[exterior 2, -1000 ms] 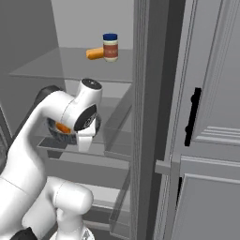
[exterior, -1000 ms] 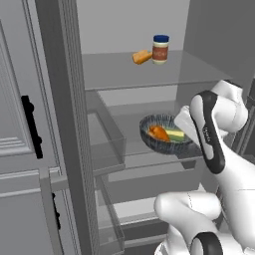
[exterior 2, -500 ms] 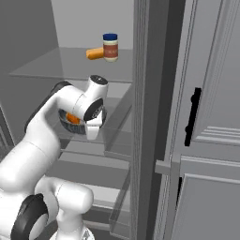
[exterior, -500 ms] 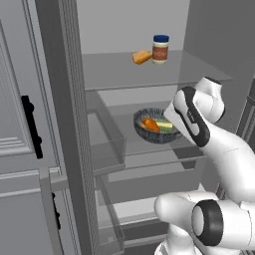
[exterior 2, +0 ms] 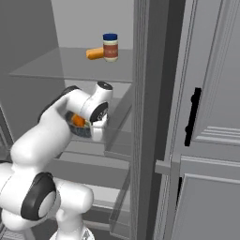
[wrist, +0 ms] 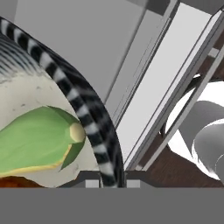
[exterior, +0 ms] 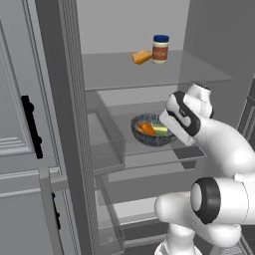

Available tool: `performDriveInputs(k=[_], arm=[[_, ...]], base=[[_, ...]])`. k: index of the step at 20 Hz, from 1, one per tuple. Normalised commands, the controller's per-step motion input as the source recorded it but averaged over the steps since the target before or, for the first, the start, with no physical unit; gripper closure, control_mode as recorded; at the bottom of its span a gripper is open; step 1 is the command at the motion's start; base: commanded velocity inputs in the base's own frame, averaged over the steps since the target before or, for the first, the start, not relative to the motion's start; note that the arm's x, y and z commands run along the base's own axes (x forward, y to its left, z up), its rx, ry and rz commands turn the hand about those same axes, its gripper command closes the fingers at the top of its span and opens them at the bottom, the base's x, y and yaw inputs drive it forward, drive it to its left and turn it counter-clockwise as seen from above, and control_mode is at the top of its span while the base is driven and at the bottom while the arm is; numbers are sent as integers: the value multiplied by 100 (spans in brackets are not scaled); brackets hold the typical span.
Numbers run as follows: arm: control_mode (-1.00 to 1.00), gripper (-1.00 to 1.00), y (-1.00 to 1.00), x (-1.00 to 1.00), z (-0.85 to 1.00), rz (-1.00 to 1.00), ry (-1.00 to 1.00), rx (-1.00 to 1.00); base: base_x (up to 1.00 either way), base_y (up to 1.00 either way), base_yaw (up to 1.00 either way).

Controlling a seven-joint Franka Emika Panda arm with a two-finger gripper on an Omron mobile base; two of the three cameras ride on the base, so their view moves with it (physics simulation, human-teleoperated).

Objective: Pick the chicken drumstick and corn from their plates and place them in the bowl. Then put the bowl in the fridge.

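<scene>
My wide dark grey ribbed bowl [exterior: 153,130] sits on the middle glass shelf [exterior: 149,154] of the tall grey fridge [exterior: 64,124], holding the pale yellow-green corn cob [wrist: 37,140] and the glossy orange-brown drumstick [exterior: 146,128]. My end effector [wrist: 109,179] is clamped on the bowl's rim at its 3 o'clock edge. If I pull back without letting go, I judge I'd drag or tip it off the shelf.

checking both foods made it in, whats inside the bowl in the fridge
The bowl holds the orange-brown chicken drumstick and the pale green corn, lying side by side. The robot's hand covers the bowl's right side, so that part of the inside cannot be seen.
</scene>
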Motion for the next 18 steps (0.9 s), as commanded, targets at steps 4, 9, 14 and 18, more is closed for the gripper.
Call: performDriveInputs(k=[4,9,14,18], arm=[[-100,100,0,65,-31,0,0,0],[-100,100,0,64,-32,0,2,0],[-100,-100,1,54,-30,0,1,0],[-100,-100,4,9,-2,0,-12,0]], base=[[0,0,0],[0,0,0],[0,0,0],[0,0,0]])
